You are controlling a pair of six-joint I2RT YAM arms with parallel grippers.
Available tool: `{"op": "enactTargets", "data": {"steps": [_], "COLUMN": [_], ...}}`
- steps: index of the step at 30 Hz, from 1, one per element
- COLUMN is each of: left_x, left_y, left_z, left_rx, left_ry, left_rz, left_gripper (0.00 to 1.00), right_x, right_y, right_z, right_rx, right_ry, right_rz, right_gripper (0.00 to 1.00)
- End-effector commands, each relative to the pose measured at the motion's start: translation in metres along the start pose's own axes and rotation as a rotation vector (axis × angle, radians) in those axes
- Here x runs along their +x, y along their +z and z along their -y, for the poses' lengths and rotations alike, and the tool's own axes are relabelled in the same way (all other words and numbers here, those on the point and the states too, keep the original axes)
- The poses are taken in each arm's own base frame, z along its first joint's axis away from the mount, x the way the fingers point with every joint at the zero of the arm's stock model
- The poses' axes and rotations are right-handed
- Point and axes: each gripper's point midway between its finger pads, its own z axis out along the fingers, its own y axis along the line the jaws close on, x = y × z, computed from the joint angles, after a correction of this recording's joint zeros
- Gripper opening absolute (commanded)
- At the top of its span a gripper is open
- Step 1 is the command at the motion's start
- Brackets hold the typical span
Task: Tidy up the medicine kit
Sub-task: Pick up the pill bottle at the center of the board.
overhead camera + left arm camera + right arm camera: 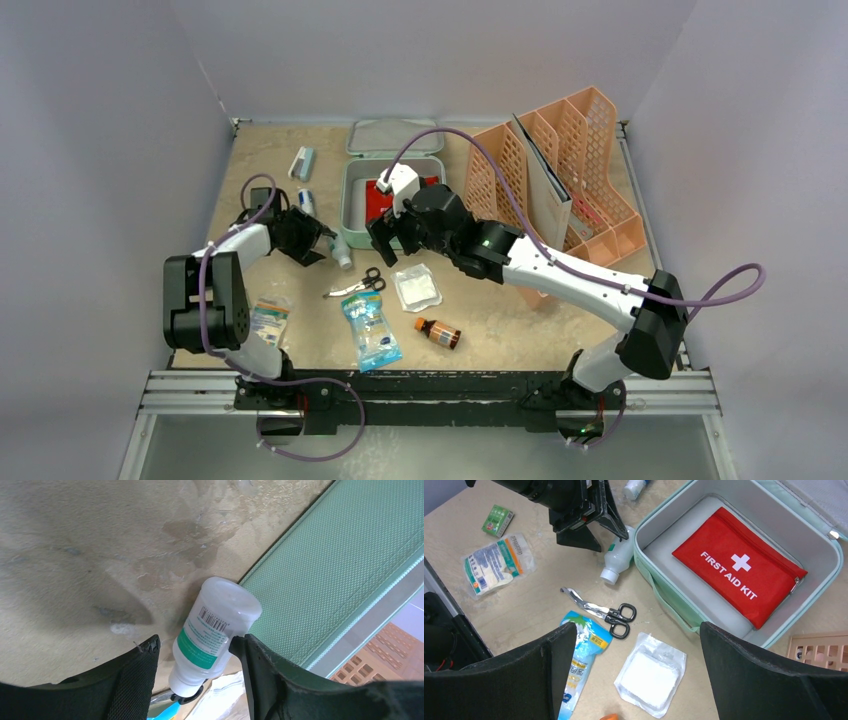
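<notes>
Only the pouch (739,575) is in the kit (664,550); at its seven o'clock the bottle (619,557), with the left fingers (135,680) parted around it, scissors (604,612) and gauze (649,675) wait on the counter (524,605); the right fingers (539,675) are wide and empty.

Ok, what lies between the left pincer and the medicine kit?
A small white bottle on its side, flanked by the left pincer's open fingers, beside the medicine kit's wall. Left and right wrist views show it.

My left gripper (194,647) is black. The bottle (215,630) is white, with a green label band and a black barcode. The medicine kit (340,565) is mint green with a fine woven pattern. The pouch (734,575) is red with white lettering and a white cross. The tabletop (75,555) is mottled beige, the rack (590,170) peach mesh
</notes>
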Motion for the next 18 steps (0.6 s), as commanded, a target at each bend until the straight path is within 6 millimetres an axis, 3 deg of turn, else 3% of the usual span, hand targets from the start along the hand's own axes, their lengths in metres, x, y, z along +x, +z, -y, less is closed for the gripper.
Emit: {"op": "enactTargets", "data": {"steps": [1,7,18], "left_x": [-0.005,-0.004,0.014], "left_y": [0.004,-0.003,0.006], "left_z": [0.013,0.013,0.023], "left_rx": [0.053,0.028,0.037], "left_ry": [0.032,0.126,0.213], "left_rz": [-0.002,0.011,-0.061], "left_gripper": [0.58,0.59,0.58], "right_x": [-0.016,-0.016,-0.02], "right_y": [-0.005,-0.004,-0.008], "right_z": [-0.002,-0.002,-0.002], "right_rx": [-0.014,-0.013,-0.015], "right_ry": [-0.008,-0.005,-0.005], "right_rz": [0.054,0.053,0.06], "right_gripper": [0.94,0.95,0.95]}}
